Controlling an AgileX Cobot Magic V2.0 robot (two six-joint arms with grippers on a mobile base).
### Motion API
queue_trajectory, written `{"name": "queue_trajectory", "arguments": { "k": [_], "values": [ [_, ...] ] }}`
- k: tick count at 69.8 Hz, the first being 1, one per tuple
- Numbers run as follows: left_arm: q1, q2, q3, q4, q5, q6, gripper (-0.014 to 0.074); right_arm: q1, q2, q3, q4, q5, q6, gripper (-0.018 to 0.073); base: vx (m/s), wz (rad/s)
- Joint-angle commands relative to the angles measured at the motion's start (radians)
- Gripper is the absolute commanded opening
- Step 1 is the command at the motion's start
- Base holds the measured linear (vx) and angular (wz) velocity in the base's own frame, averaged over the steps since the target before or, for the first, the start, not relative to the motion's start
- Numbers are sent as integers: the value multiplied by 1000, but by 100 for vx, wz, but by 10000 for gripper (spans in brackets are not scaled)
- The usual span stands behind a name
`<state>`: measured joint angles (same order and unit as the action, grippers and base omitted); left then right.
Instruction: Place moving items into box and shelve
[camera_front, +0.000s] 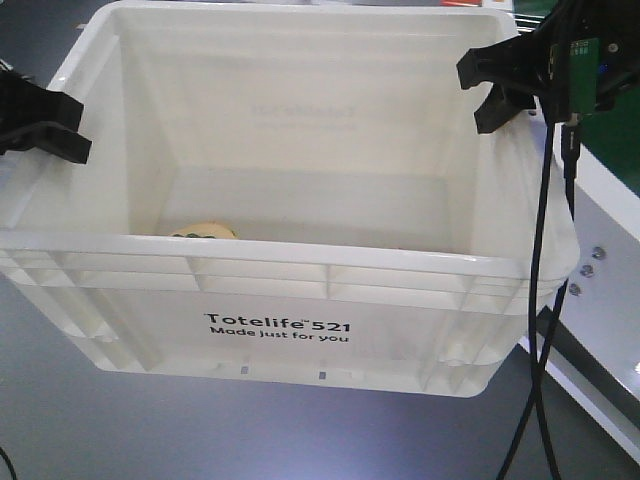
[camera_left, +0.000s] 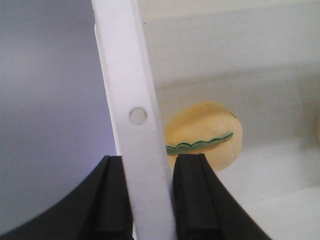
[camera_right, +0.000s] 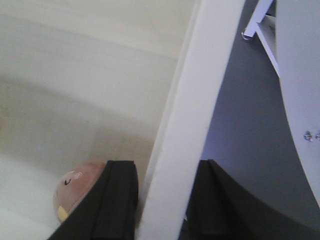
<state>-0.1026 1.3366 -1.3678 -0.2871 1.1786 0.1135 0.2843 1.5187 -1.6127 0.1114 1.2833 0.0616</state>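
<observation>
The left hand is set at the left rim of the box and the right hand at the right rim, each reaching in from outside. Both are clamped on the rim wall — one finger inside, one outside. On the box floor, the cream-yellow toy lies by the left wall and the pinkish-brown toy by the right. A white frame stands just beside the box's right side — open grey surface is seen to the left.
</observation>
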Motion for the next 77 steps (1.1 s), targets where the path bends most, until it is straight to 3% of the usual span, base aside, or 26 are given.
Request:
{"name": "queue_trajectory", "arguments": {
  "k": [1,77],
  "values": [
    [-6,-40,-47,-67,-86,10,-17,0,-52,-47,52,-82,-38,-12,-11,60],
    [-6,-41,-47,-67,-86,10,-17,0,-52,-47,50,-82,-38,-12,-1,65]
  ]
}}
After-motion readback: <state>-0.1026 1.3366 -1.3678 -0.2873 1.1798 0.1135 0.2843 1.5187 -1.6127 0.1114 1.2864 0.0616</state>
